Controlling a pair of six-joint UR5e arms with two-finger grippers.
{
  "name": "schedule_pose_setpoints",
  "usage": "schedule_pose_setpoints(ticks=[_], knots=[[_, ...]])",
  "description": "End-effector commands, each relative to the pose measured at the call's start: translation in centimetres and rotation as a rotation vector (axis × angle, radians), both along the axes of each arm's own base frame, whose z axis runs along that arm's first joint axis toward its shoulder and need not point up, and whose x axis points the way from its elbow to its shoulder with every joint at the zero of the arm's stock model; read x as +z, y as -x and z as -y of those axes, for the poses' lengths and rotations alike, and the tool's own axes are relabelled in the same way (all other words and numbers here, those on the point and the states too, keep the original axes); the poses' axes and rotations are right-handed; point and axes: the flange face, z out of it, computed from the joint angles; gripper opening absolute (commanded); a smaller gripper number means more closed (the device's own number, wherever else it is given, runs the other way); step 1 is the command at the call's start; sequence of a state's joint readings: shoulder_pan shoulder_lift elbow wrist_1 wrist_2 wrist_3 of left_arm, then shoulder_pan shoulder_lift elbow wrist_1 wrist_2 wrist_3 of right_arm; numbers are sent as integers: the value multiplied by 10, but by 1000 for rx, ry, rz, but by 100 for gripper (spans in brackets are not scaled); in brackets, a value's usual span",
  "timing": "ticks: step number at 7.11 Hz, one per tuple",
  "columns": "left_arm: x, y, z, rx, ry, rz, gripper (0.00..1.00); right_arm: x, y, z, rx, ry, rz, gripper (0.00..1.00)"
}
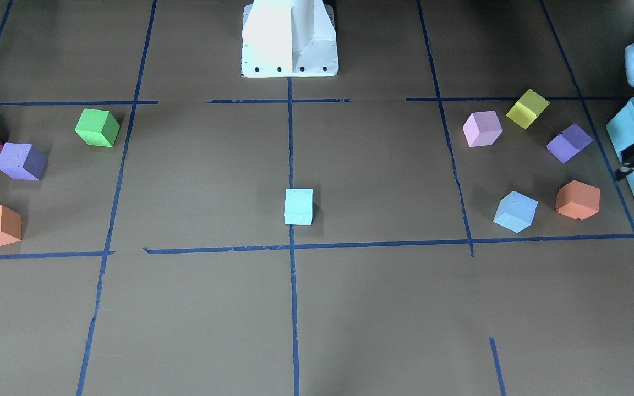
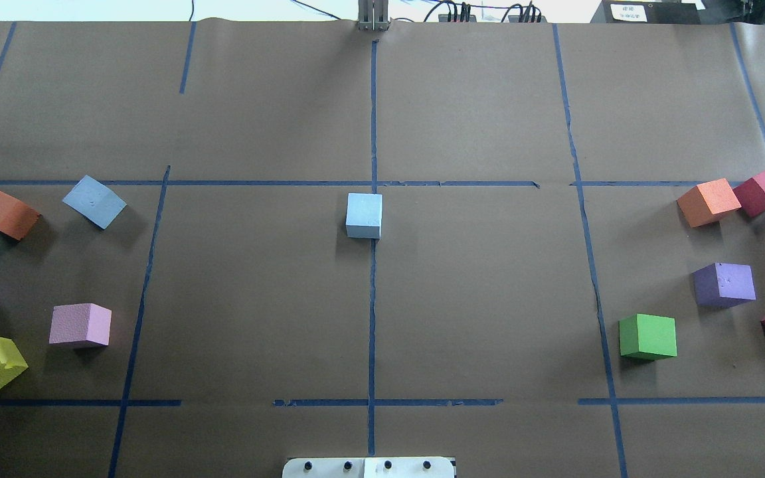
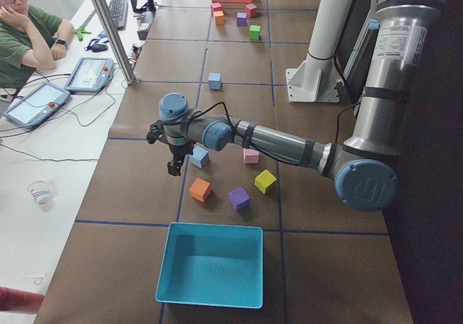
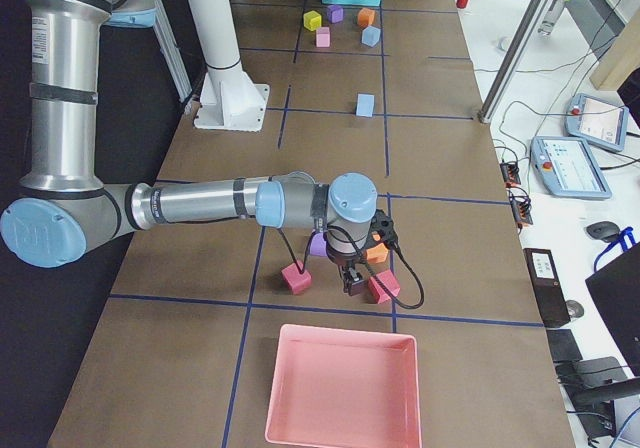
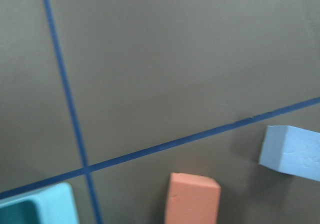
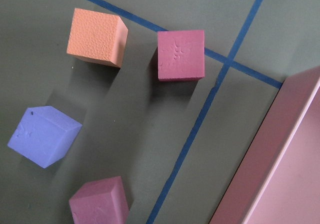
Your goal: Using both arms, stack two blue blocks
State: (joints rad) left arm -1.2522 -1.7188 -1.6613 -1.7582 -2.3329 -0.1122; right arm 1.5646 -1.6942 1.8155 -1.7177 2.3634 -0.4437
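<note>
The aqua-cyan block sits alone on the centre tape line, also seen from overhead. The sky-blue block lies on the robot's left among other cubes, and shows overhead and at the right edge of the left wrist view. My left gripper hangs high just outside that block, over the teal box's edge, and shows in the exterior left view. It is open. My right gripper hovers over the cubes at the far right end. It is open.
An orange cube, purple cube, pink cube and yellow cube surround the sky-blue block. A teal box stands beyond them. Green, purple, orange and red cubes and a pink tray are on the right.
</note>
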Motion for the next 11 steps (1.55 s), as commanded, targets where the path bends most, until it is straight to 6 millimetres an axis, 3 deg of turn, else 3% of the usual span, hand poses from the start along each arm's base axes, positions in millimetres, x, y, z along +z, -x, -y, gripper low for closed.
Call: schedule_pose_setpoints(ticks=[1, 2, 4, 7, 11], knots=[[-9, -88, -20, 141, -113, -50, 100, 3, -2, -3, 9, 13, 3, 99], [-4, -108, -26, 164, -121, -32, 100, 4, -2, -3, 9, 14, 3, 99], [4, -122, -26, 179, -107, -19, 100, 3, 0, -3, 10, 14, 31, 99], [7, -142, -1, 86, -14, -38, 100, 5, 0, -5, 10, 21, 34, 99], [23, -178, -5, 116, -15, -1, 100, 8, 0, -4, 9, 26, 34, 99]])
